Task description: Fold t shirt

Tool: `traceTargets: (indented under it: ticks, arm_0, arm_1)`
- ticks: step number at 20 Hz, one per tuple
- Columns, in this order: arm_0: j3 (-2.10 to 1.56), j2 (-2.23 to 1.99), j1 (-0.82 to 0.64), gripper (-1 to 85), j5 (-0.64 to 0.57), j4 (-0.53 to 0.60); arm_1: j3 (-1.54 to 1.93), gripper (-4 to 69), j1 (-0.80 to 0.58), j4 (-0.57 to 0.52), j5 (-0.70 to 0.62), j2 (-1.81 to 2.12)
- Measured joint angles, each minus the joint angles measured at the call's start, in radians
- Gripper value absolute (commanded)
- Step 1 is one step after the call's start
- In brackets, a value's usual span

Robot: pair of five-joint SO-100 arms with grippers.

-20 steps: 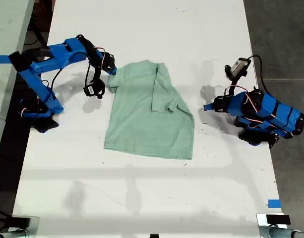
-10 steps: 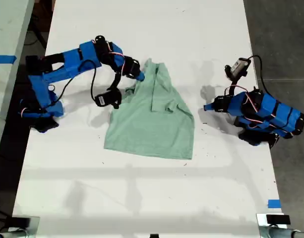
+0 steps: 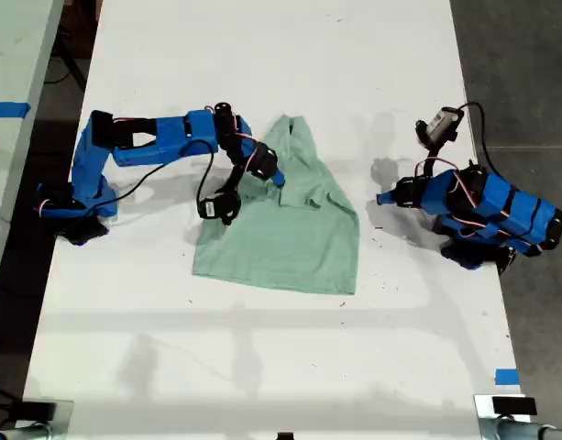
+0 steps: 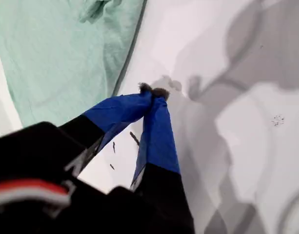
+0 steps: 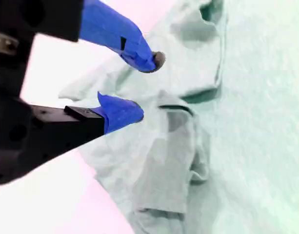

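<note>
My second hand (image 5: 139,85) is open, its two blue fingertips (image 5: 121,111) parted with nothing between them, poised just above bunched cloth of the t shirt (image 3: 285,225). In the exterior view that arm reaches in from the view's left, and its hand (image 3: 273,174) sits over the shirt's upper part, beside a folded-in sleeve. Whether a fingertip actually touches the cloth I cannot tell.

My first hand (image 4: 153,92) is closed on nothing: its blue fingers (image 4: 159,131) meet at the tips over bare white tabletop (image 4: 247,146), near the shirt's hem edge (image 4: 66,53) but apart from it. In the exterior view this hand (image 3: 381,198) rests folded at the view's right, well clear of the shirt.

The pale mint-green shirt lies near the middle of the tabletop (image 3: 262,367), partly folded, both sleeves turned in over the body. The second arm covers part of its edge toward the exterior view's left. Both wrist views cut the shirt off, and in the second the cloth is blurred and washed out.
</note>
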State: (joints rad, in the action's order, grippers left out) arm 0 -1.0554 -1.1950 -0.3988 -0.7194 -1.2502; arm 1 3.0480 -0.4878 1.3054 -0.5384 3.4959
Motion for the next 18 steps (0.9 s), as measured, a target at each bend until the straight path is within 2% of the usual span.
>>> traceTargets:
  ticks: [4,6,11,16,18]
  arm_0:
    - [-0.106,-0.333,-0.092,5.7,0.006,-0.035]
    - [-0.255,-0.549,-0.163,-0.2,0.026,0.006]
    - [-1.085,-1.379,-0.351,-0.3,0.06,0.354]
    - [-1.755,-1.818,-0.344,-0.3,0.055,0.595]
    - [-1.97,-1.974,-0.365,-0.3,0.055,0.63]
  arm_1:
    - [0.0,-0.2,0.0,0.0,0.0,0.0]
    - [0.0,-0.2,0.0,0.0,0.0,0.0]
    - [0.0,-0.2,0.0,0.0,0.0,0.0]
    - [0.0,-0.2,0.0,0.0,0.0,0.0]
    - [0.0,-0.2,0.0,0.0,0.0,0.0]
